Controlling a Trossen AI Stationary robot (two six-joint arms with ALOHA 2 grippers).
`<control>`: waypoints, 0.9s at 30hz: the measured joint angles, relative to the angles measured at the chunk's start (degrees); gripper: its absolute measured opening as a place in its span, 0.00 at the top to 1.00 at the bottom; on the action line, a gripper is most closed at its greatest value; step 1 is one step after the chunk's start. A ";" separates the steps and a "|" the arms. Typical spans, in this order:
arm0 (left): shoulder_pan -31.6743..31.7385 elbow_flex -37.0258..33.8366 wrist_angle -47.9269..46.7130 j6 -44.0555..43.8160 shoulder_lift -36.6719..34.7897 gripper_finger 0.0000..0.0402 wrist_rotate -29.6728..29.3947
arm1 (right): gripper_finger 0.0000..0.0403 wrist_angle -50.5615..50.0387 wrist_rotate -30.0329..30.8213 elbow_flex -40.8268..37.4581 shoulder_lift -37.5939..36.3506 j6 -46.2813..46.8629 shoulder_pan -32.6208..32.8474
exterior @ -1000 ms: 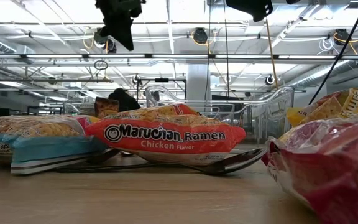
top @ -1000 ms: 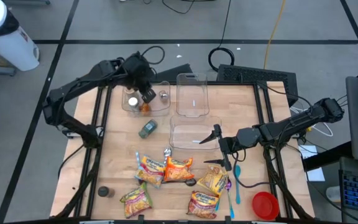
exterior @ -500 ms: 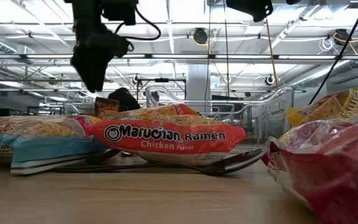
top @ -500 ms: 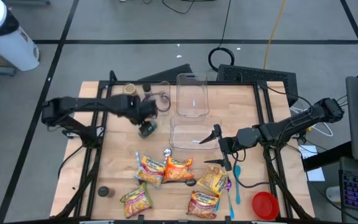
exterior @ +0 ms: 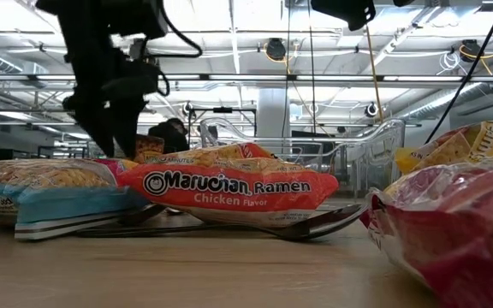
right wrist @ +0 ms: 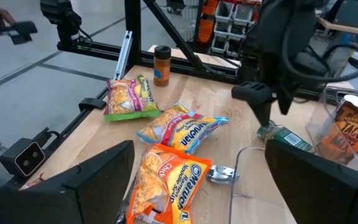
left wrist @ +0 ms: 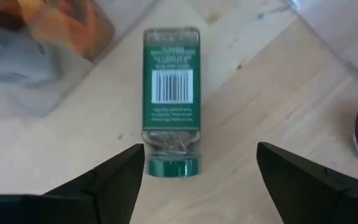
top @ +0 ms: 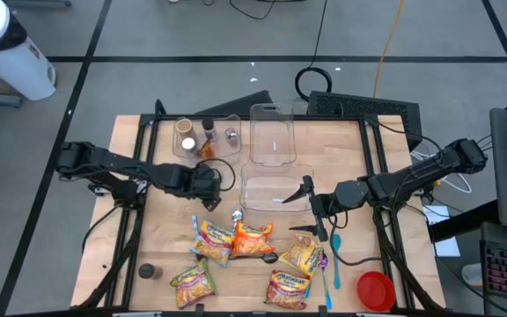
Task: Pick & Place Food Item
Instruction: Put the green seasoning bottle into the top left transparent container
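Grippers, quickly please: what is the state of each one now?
Left gripper: open, holding nothing, above the green spice jar.
Right gripper: open, holding nothing.

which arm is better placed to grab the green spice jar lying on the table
Left. The left gripper hangs right over the green spice jar, fingers open on either side of its cap end. The right gripper waits open by the clear container, farther from the jar.

A robotics lab in a big industrial hall, by the look of it: a wooden table (top: 170, 238) on a black metal frame (top: 139, 150), cables (top: 319, 84) trailing over a grey tiled floor (top: 148, 35), laptops (top: 504, 273) at the side, and exposed ceiling pipes (exterior: 315, 77) with strip lights overhead.
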 joint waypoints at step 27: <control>4.93 -14.82 18.36 7.49 0.01 0.43 12.11 | 0.11 0.35 0.00 0.00 0.00 0.00 0.00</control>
